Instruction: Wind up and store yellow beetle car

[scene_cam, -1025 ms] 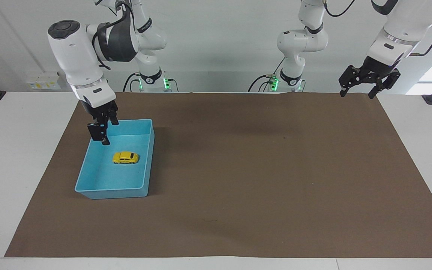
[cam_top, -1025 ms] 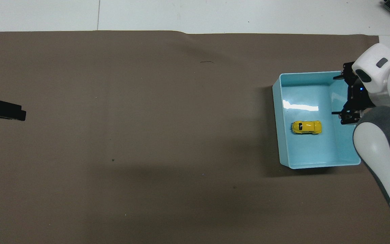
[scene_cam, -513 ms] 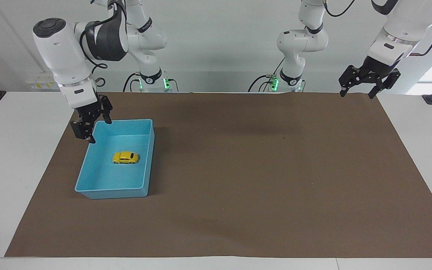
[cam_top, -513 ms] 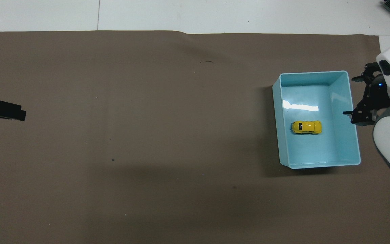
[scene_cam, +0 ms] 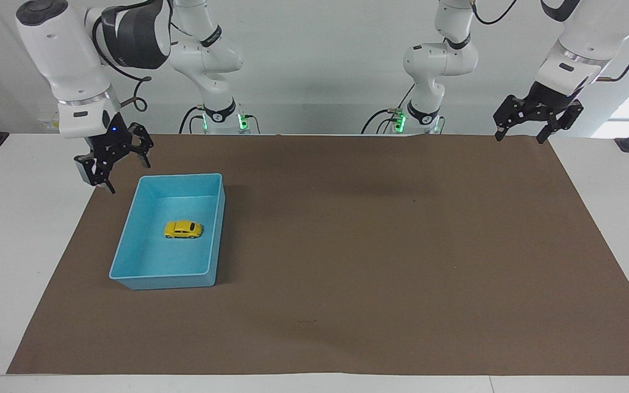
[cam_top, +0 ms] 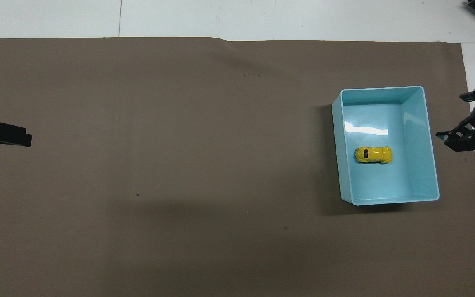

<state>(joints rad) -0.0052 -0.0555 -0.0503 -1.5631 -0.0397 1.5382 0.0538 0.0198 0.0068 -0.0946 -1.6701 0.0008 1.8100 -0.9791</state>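
Note:
The yellow beetle car rests on its wheels on the floor of the blue bin, near the bin's middle. My right gripper hangs open and empty in the air over the mat's edge, just outside the bin's long side at the right arm's end. My left gripper waits open and empty, raised over the middle of the mat's edge at the left arm's end of the table. Only a part of it shows at the edge of the overhead view.
A brown mat covers most of the white table. The bin stands on it toward the right arm's end. Wall sockets and cables sit by the arm bases.
My right gripper has risen a little from above the bin and swung away past its long side toward the table's end, staying open. The car, the bin and the left arm have not moved.

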